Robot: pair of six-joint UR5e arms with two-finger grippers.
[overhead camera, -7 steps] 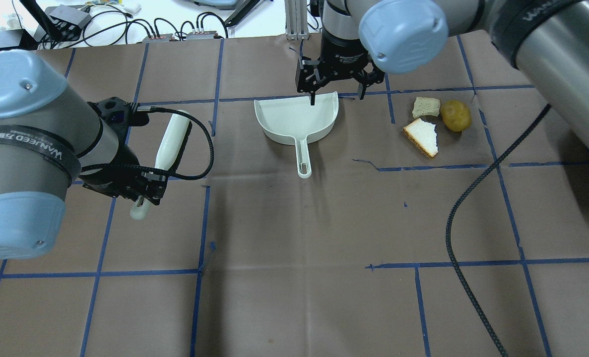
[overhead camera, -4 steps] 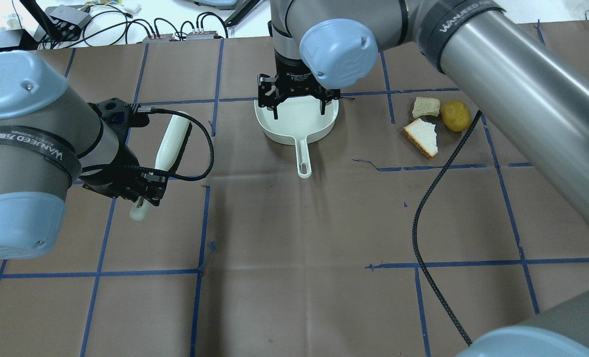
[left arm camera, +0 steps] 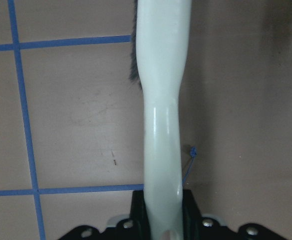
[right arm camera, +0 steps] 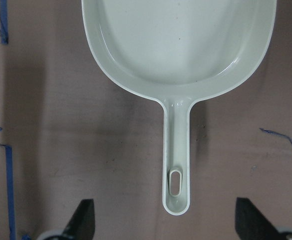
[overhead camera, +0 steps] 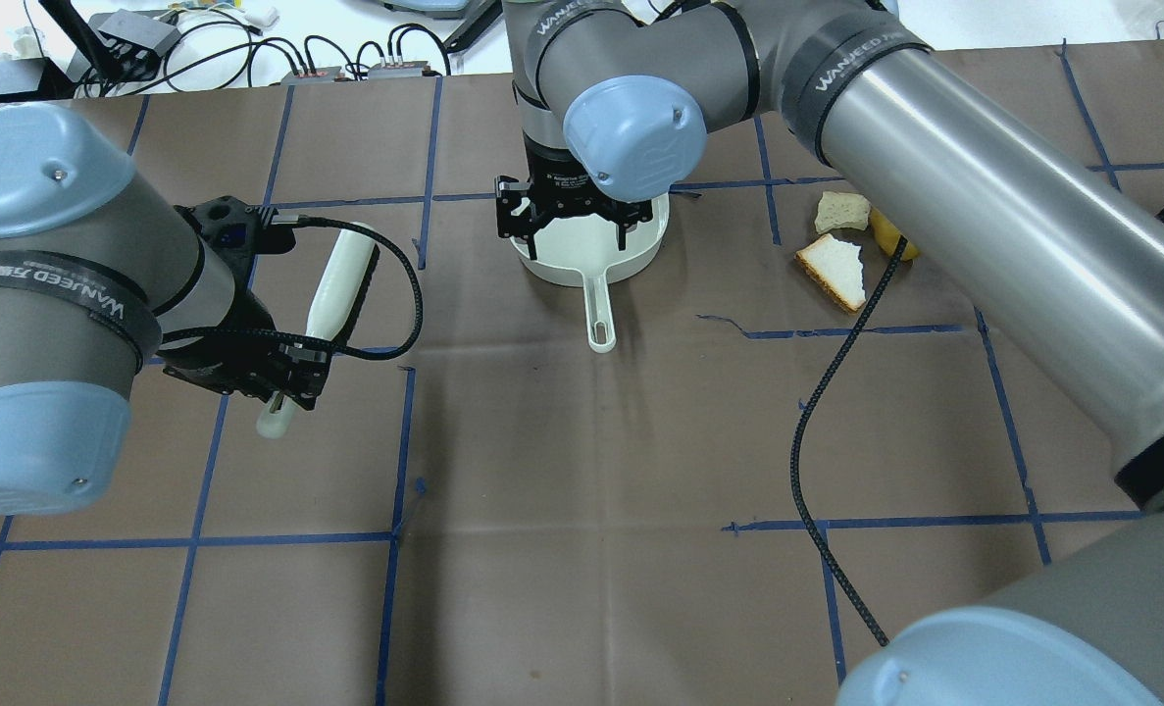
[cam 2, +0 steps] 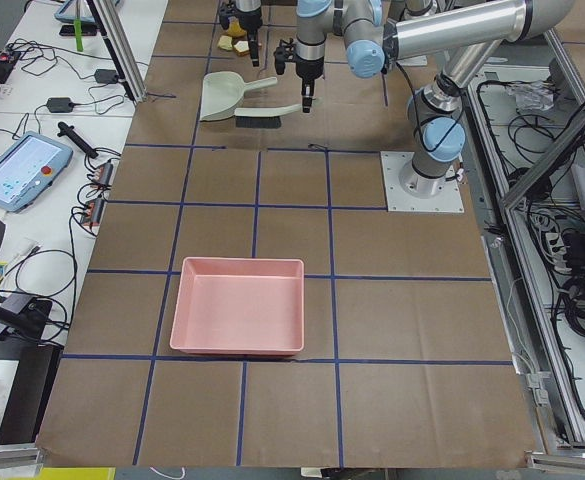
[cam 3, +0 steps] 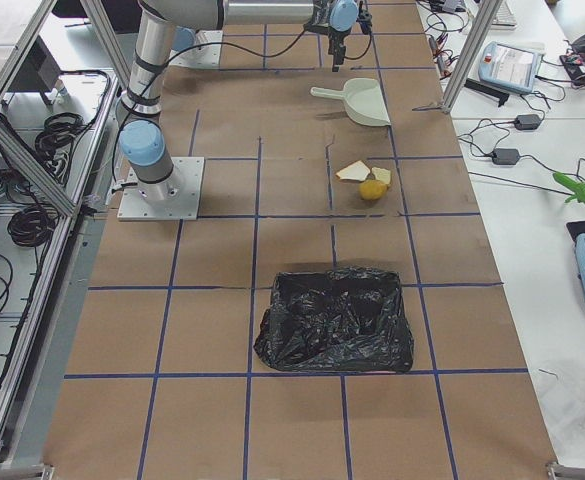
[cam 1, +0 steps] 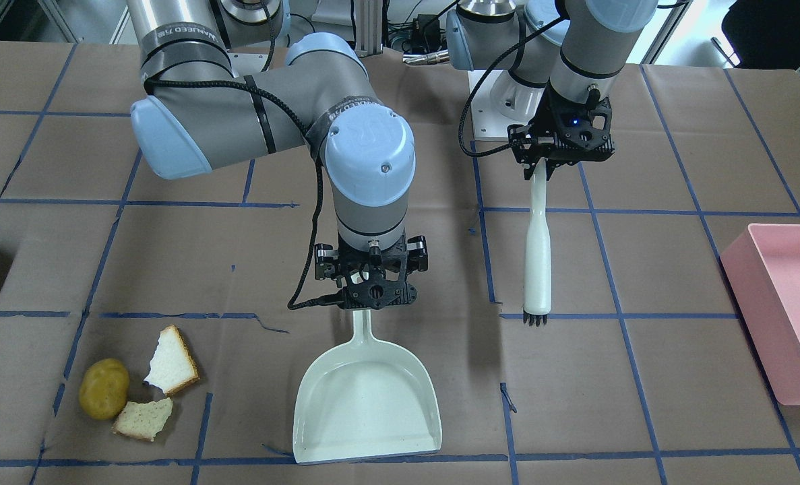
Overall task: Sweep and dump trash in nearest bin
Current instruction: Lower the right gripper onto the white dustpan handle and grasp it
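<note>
The trash is a yellow-brown potato (cam 1: 103, 389) and two torn bread pieces (cam 1: 172, 369) (cam 1: 143, 418), lying together on the brown table cover. In the overhead view the potato (overhead camera: 884, 233) is partly hidden by my right arm. A white dustpan (cam 1: 366, 404) lies flat, its handle pointing toward the robot. My right gripper (cam 1: 371, 296) is open over the pan's handle end, and in the right wrist view its fingers (right arm camera: 83, 220) straddle the handle (right arm camera: 176, 165) without touching it. My left gripper (overhead camera: 282, 387) is shut on the handle of a white brush (overhead camera: 331, 284).
A pink bin (cam 1: 784, 316) stands on the robot's left side of the table. A bin lined with a black bag (cam 3: 334, 318) stands on the robot's right side, nearer the trash. My right arm's black cable (overhead camera: 817, 412) hangs over the table beside the bread.
My right arm has swung left from the dustpan's far rim to over the pan near its handle, gripper still open. It now covers part of the potato. The left arm and brush have not moved.
</note>
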